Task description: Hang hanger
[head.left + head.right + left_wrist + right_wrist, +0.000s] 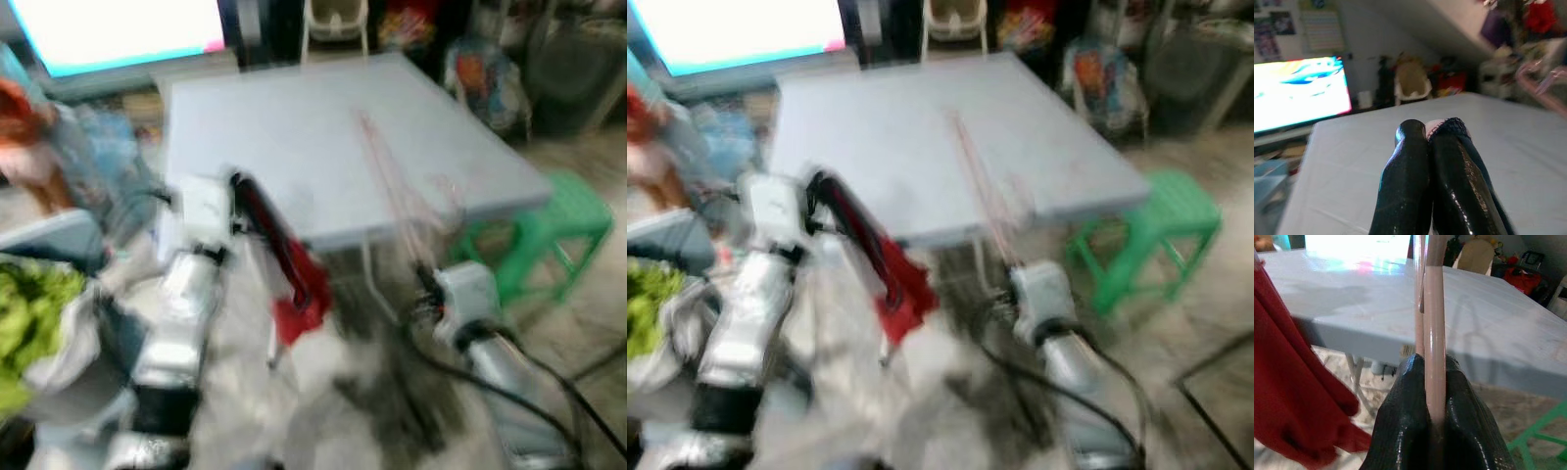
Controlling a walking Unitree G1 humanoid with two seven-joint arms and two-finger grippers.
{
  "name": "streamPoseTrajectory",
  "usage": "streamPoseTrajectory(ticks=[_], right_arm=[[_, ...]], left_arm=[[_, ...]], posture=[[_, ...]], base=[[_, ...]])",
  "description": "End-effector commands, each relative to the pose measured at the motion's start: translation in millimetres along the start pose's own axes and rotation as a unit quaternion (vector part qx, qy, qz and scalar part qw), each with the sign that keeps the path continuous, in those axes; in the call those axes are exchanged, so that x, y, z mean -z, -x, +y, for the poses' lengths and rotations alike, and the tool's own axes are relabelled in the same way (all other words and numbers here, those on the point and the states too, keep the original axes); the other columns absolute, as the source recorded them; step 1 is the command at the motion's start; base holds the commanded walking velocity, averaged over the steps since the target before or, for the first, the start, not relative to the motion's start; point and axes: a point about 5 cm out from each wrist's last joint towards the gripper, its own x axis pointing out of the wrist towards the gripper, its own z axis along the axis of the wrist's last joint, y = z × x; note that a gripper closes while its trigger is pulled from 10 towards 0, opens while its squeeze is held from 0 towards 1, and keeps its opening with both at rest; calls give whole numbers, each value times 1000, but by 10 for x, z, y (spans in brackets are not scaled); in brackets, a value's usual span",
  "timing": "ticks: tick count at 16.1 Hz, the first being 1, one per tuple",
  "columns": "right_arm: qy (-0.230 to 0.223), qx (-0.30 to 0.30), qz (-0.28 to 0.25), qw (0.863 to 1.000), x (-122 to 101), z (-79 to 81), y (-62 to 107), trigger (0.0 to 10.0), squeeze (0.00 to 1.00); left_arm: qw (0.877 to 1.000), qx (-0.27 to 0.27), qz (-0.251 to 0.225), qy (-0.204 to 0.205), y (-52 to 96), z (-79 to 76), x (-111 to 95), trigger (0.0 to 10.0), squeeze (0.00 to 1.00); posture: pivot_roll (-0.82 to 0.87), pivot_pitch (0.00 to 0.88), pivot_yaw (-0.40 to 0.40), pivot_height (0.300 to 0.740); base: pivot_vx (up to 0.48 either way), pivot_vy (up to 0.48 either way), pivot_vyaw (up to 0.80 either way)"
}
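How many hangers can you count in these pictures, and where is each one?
1. The pink hanger is clamped in the right gripper, slanting up over the near edge of the grey table. Blur and clutter may hide others.

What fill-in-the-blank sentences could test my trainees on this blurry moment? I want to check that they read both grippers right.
1. The right gripper is shut on a pink ____.
2. The left gripper is shut on a piece of ____ cloth.
3. Beside the pale table stands a ____ stool.
4. Beyond the far edge of the table a bright ____ glows.

Missing words: hanger; red; green; screen
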Motion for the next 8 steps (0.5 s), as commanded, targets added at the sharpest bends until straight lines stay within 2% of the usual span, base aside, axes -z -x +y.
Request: streamPoseTrajectory(ticks=[1, 5, 8], right_arm=[[12, 11, -1, 1000, -10, -81, 23, 10000, 0], [14, 13, -2, 1000, -4, -78, 11, 10000, 0], [15, 13, -2, 1000, 8, -64, 14, 10000, 0]], left_arm=[[1000, 2, -26, 3, -102, -42, -150, 10000, 0], [998, -14, -62, -4, -270, 68, -394, 10000, 0], [997, -42, -67, -15, -357, 239, -466, 10000, 0]], posture=[[-54, 0, 56, 740], [-52, 0, 53, 740], [-50, 0, 55, 740]], base=[[480, 0, 0], [480, 0, 0], [464, 0, 0]])
